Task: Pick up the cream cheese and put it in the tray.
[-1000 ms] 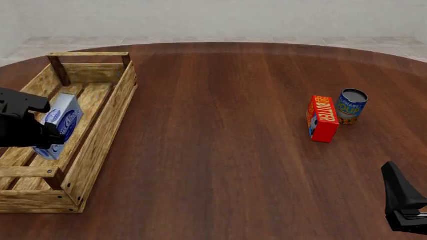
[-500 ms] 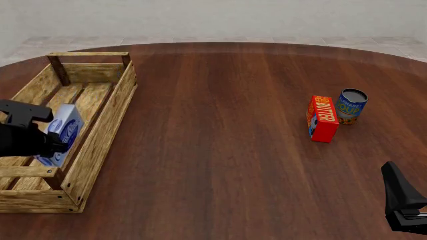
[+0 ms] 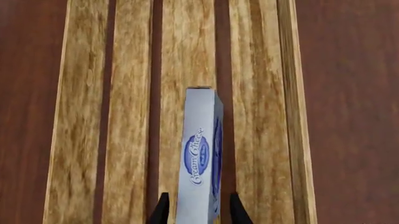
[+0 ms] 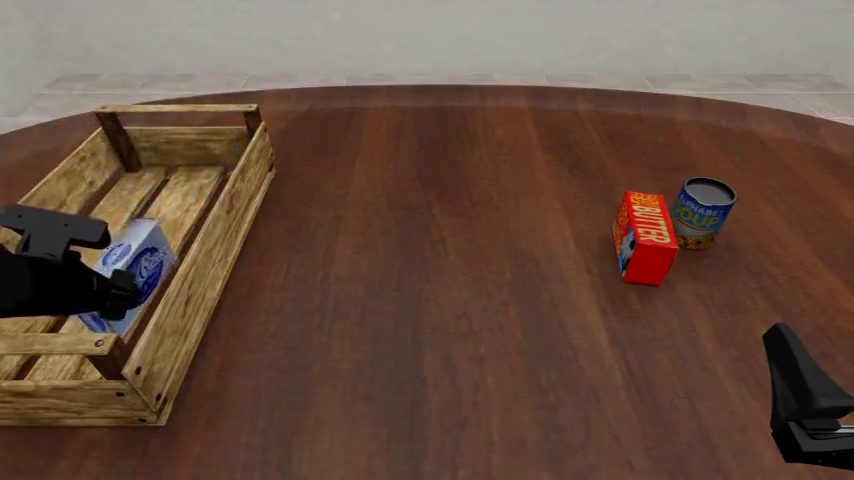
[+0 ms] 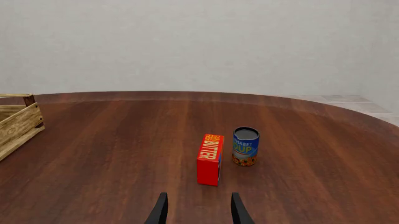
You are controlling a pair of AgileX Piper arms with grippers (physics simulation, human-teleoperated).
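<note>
Table (image 4: pixel 441 300): round, dark reddish-brown wood, grain running away from the camera, faint sheen along the far edge.
Wall (image 5: pixel 199 42): plain, pale grey-white, unbroken across the right wrist view, meeting the floor behind the table.
Floor (image 4: pixel 441 80): light beige tiles, seen only as a narrow band past the table's far rim in the front view and at the right of the right wrist view.
Light: soft and even, short shadows close under standing things.

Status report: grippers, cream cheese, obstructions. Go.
Left gripper open around cream cheese, which rests inside the tray. Right gripper open, empty, near table edge. Butter box and soup can far right, nothing in the way.
</note>
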